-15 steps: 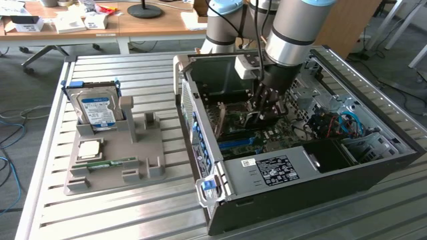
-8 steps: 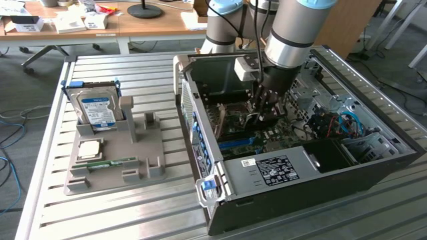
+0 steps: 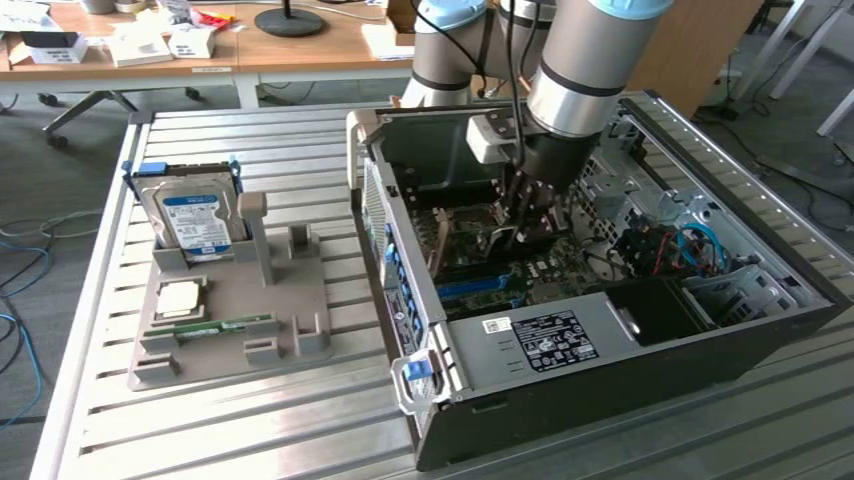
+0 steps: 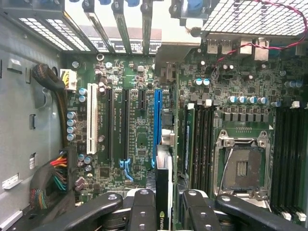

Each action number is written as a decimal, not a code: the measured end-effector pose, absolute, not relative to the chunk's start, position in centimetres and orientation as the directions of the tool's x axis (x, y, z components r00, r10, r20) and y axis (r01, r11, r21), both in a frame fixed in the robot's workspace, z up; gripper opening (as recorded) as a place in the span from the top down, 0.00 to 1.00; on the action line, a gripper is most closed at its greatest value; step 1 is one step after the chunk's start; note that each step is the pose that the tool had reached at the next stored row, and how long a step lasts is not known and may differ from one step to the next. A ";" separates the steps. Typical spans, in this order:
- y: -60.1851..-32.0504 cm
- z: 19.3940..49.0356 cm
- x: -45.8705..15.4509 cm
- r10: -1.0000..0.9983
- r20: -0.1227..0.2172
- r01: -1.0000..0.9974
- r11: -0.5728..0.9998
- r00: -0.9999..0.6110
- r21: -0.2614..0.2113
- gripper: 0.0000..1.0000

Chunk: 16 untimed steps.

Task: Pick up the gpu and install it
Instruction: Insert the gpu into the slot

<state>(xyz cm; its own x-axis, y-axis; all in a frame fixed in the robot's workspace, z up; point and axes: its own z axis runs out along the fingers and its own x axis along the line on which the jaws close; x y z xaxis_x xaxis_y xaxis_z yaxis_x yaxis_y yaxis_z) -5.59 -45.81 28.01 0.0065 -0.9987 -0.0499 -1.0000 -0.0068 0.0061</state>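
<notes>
My gripper (image 3: pixel 525 222) reaches down into the open computer case (image 3: pixel 400 260), over the motherboard. In the wrist view the gripper (image 4: pixel 166 204) is shut on the gpu (image 4: pixel 163 168), a thin dark card seen edge-on between the black fingers (image 4: pixel 143 209). The card hangs just beside the long blue expansion slot (image 4: pixel 157 125) on the green motherboard (image 4: pixel 137 139), lined up along it. I cannot tell whether its lower edge touches the slot. In the exterior view the gpu (image 3: pixel 503 240) is a thin strip under the fingers.
On the grey holder (image 3: pixel 287 300) at the exterior view's left stand a silver hard drive (image 3: pixel 195 220), a processor (image 3: pixel 180 297) and a green memory stick (image 3: pixel 224 326). Inside the case are the power supply (image 3: pixel 567 338), the processor socket (image 4: pixel 240 166), memory slots (image 4: pixel 202 139) and cable bundles (image 4: pixel 53 180).
</notes>
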 end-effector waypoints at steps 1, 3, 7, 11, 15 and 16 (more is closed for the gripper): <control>-45.8 28.0 -5.6 -0.999 -0.050 -1.000 -0.007 0.006 0.006 0.74; -45.8 28.0 -5.7 -0.999 -0.050 -1.000 -0.007 0.007 0.006 0.74; -45.8 28.0 -6.0 -0.999 -0.050 -1.000 -0.007 0.007 0.006 0.74; -45.8 28.0 -6.2 -0.999 -0.050 -1.000 -0.007 0.007 0.006 0.74; -45.8 28.0 -6.4 -0.999 -0.050 -1.000 -0.007 0.006 0.006 0.74; -45.8 28.0 -6.5 -0.999 -0.050 -1.000 -0.007 0.007 0.006 0.74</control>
<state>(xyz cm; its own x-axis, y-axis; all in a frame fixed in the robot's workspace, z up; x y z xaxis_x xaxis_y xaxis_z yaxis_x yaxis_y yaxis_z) -6.47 -45.81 27.99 0.0066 -0.9987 -0.0499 -1.0000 -0.0069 0.0060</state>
